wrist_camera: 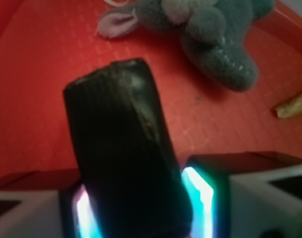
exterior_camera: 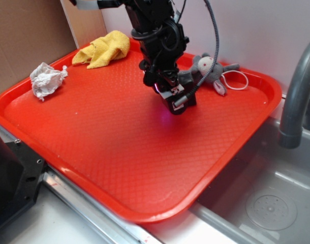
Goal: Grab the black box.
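The red tray (exterior_camera: pixel 94 152) is the biggest thing in view and carries everything else, so places here are given from it; it sits at the edge of a sink (exterior_camera: pixel 267 203), with a grey faucet (exterior_camera: pixel 297 96) rising off its right side. Over the tray's far middle the arm reaches down, and the end effector (exterior_camera: pixel 176 103) is clenched on the black box (wrist_camera: pixel 124 148), which sits between the two lit pads (wrist_camera: pixel 195 191) with its free end sticking out past them. The grip appears taken low on the box, probably so the pads bear on its flat sides. From the exterior view the box looks raised a little off the tray surface, though that is hard to be sure of. The yellow cloth (exterior_camera: pixel 103 49) lies at the tray's far left corner, the grey mouse (exterior_camera: pixel 208 68) at its far edge just behind the end effector, and the crumpled white paper (exterior_camera: pixel 45 80) at its left rim, all apart from the box and out of its way. The exterior view shows the whole layout but hides most of the box behind the fingers; the wrist view shows the box filling the gap between the pads, with the mouse just beyond it.
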Controlling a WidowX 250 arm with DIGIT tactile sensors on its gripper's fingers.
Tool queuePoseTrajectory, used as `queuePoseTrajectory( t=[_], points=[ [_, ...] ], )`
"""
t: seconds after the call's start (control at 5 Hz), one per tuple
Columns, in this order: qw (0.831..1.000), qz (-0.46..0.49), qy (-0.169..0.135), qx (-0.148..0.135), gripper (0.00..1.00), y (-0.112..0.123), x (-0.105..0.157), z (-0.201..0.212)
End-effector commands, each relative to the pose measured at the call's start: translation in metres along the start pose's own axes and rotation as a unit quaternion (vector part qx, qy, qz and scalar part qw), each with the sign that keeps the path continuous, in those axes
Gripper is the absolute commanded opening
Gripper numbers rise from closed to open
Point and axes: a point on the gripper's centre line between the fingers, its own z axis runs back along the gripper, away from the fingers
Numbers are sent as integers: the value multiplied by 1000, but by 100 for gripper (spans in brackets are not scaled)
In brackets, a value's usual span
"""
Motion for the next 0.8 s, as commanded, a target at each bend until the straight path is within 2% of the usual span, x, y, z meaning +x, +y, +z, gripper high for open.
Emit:
queuePoseTrajectory(
  t=[0.0, 0.2, 0.4, 0.6],
  points=[
    [999, -45, -26, 3, 0, -8, 14, 12],
    [999, -23, 21, 9, 0, -6, -13, 64],
    [996, 82, 33, 28, 0, 8, -61, 125],
    [978, 205, 6, 33, 0, 4, -113, 183]
  ],
)
